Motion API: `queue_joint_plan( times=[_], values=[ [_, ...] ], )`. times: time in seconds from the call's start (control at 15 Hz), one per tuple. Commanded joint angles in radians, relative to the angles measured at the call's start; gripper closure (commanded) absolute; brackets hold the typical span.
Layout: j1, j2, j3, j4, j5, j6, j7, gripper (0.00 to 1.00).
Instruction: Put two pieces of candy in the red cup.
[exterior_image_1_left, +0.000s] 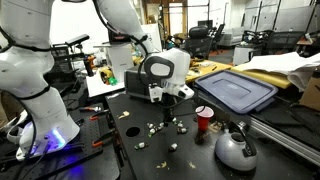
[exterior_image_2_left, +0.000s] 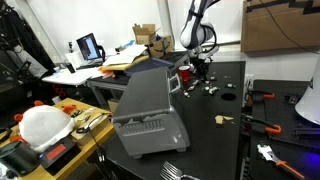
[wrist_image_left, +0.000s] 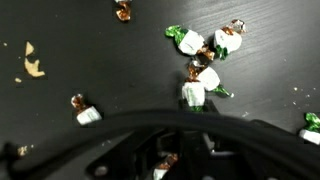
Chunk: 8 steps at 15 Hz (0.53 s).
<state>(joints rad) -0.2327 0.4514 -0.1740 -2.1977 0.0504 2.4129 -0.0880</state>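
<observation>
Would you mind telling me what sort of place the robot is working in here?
Most likely a research lab or workshop: office chairs stand in the background, a laptop sits open on a cluttered desk, and red-handled tools lie near the robot.
</observation>
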Motion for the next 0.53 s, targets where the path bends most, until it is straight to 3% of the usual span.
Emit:
queue_joint_plan(
  times=[0.0, 0.47],
  values=[
    [0.038, -0.094, -0.014, -0.018, -0.057, -0.026, 0.043, 0.95],
    [0.08, -0.132, -0.045, 0.052, -0.212, -0.009, 0.134, 0.95]
  ],
)
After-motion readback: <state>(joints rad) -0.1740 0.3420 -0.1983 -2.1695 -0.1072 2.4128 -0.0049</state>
